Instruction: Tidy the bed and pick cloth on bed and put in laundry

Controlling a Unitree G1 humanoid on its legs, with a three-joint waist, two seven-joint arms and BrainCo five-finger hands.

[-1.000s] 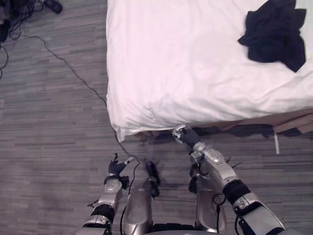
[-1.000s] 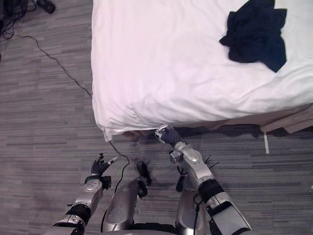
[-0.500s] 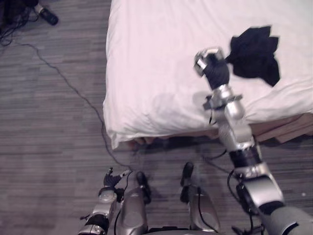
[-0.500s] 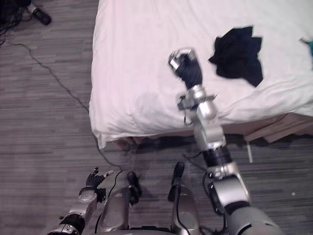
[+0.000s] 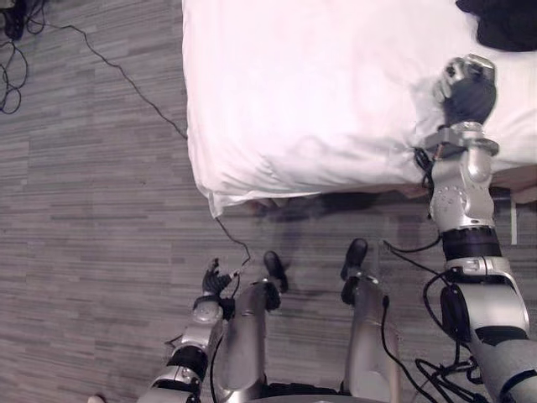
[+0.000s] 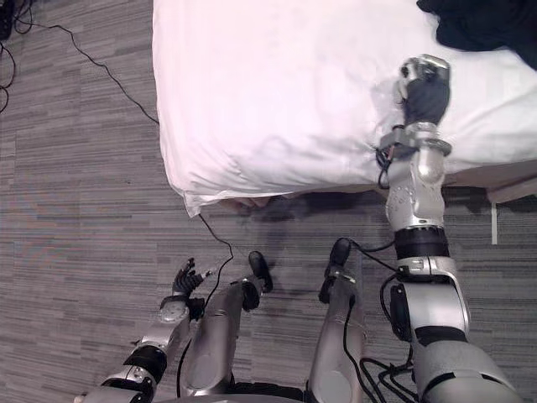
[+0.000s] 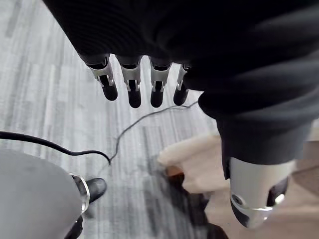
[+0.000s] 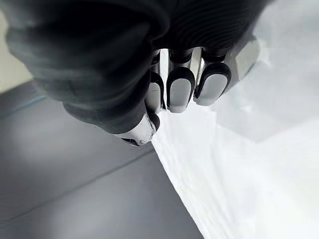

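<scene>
Dark cloth [image 5: 506, 20] lies crumpled on the white sheet of the bed [image 5: 294, 84], at the far right of what the head views show, partly cut off by the upper edge. It lies loose on the sheet and neither hand holds it. Right hand [image 5: 466, 91] is up over the bed, just inside the near edge, on the robot's side of the cloth and apart from it, with bare sheet between the two. Right arm rises from the lower right and crosses the bed edge. In the right wrist view the fingers [image 8: 180, 89] are curled in toward the palm and the thumb [image 8: 142, 130] is tucked below them, with nothing seen inside the curl; white sheet lies past the fingertips. Cannot tell whether the knuckles touch the sheet. The sheet is creased beside the right wrist and hangs rumpled over the near left corner of the bed. A strip of beige fabric shows under the sheet at the right. Left hand [image 5: 215, 279] hangs low over the grey striped floor [image 5: 84, 210], well apart from the bed. Its fingers [image 7: 133, 89] are straight in a row and its thumb [image 7: 254, 199] is spread away from them, carrying nothing.
</scene>
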